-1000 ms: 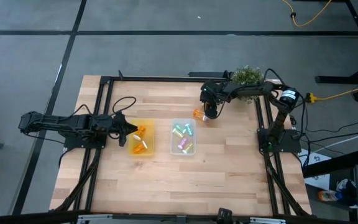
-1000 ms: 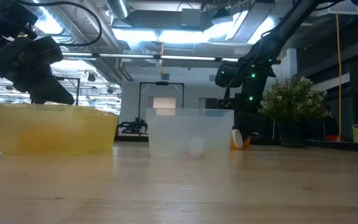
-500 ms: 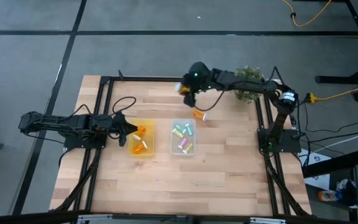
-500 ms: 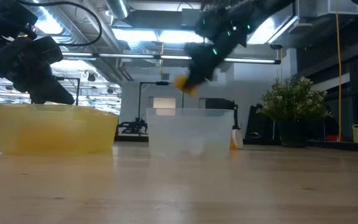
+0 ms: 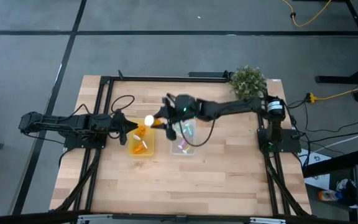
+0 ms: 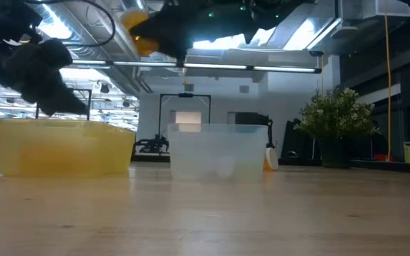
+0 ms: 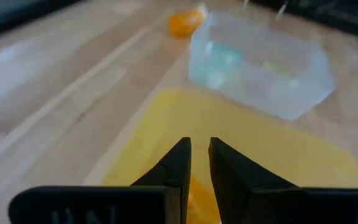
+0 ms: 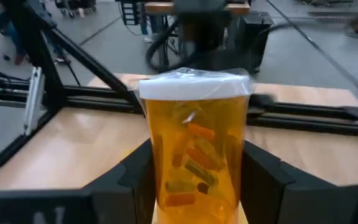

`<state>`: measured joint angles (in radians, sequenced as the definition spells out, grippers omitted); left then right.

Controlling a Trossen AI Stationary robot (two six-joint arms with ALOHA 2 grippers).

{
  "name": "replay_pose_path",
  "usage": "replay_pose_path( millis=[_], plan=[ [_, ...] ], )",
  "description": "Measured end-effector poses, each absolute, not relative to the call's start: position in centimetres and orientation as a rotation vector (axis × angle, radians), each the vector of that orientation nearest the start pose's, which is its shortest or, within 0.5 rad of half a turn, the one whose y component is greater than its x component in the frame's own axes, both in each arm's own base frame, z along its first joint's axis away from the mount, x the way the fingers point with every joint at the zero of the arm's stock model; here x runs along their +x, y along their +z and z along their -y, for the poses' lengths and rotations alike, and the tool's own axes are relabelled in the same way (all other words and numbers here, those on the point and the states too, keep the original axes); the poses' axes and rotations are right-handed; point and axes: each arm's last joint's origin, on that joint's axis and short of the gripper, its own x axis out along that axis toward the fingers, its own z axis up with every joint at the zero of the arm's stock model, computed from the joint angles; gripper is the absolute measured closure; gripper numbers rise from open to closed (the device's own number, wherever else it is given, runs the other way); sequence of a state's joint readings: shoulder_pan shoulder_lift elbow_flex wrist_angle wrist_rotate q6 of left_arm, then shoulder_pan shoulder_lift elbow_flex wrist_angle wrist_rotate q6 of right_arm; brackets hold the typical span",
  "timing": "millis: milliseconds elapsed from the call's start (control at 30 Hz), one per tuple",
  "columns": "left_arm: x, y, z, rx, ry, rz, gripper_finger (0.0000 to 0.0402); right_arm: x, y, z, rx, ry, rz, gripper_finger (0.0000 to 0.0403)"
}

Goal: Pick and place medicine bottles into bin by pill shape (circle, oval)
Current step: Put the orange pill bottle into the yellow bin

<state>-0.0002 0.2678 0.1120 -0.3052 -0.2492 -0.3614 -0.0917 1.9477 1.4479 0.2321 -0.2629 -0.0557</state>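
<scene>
My right gripper (image 5: 156, 121) hangs high over the far edge of the translucent yellow bin (image 5: 132, 147), shut on an orange medicine bottle (image 8: 194, 143) with a white cap (image 5: 148, 120) and oblong pills inside. The low view shows that bottle (image 6: 137, 33) well above the yellow bin (image 6: 62, 146). Orange bottles (image 5: 142, 146) lie in the yellow bin, pale green ones (image 5: 183, 145) in the clear bin (image 5: 194, 149). Another orange bottle (image 7: 185, 22) lies on its side on the table beyond the clear bin. My left gripper (image 7: 197, 152) waits over the yellow bin's left edge, its fingers a narrow gap apart with nothing between them. My right gripper pinches the bottle's orange side wall (image 8: 157, 177) between its two fingers, one on each side of the body below the cap. The fingers come nearly level from the table's right and lie along the bottle. The bottle is lifted clear, cap end pointing toward the table's left.
A green potted plant (image 5: 248, 81) stands at the table's far right corner. The two bins sit side by side at mid-table, and my right arm (image 5: 229, 111) stretches across above the clear bin. Bare wood lies along the near side.
My right gripper has risen from near the plant with the orange bottle and swept toward the table's left, past the clear bin to above the yellow bin, tipping from pointing down to nearly level. The other orange bottle on the table has stayed where it lay.
</scene>
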Motion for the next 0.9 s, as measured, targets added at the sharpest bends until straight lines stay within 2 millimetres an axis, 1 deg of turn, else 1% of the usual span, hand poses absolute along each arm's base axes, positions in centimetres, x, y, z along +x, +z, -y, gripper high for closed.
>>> replay_pose_path(
  millis=[100, 200, 333, 433, 567, 700, 900],
  plan=[
    [10.3, 15.6, -0.6, -0.252, 0.276, -0.375, 0.0351, 45.9, 24.4, 1.6, -0.014, 0.134, -0.294, 0.0228],
    [10.2, 15.8, -0.5, -0.226, 0.223, -0.362, 0.0351, 46.3, 23.3, 0.4, 0.018, 0.111, -0.317, 0.0228],
    [10.0, 16.0, -0.2, -0.184, 0.11, -0.355, 0.0351, 46.5, 22.9, -0.6, 0.04, 0.127, -0.31, 0.0228],
    [9.7, 16.3, 0.0, -0.146, 0.027, -0.32, 0.0351, 46.6, 23.0, -0.8, 0.039, 0.129, -0.296, 0.0228],
    [9.3, 16.8, 0.0, -0.094, 0.0, -0.251, 0.0351, 46.7, 23.3, -0.8, 0.037, 0.129, -0.261, 0.0228],
    [8.8, 17.3, 0.0, -0.044, 0.013, -0.178, 0.0351, 46.7, 23.3, -0.8, 0.038, 0.129, -0.26, 0.0228],
    [8.8, 17.4, -0.2, -0.025, 0.075, -0.17, 0.0351, 46.7, 23.5, -1.1, 0.038, 0.134, -0.244, 0.0228]
  ],
)
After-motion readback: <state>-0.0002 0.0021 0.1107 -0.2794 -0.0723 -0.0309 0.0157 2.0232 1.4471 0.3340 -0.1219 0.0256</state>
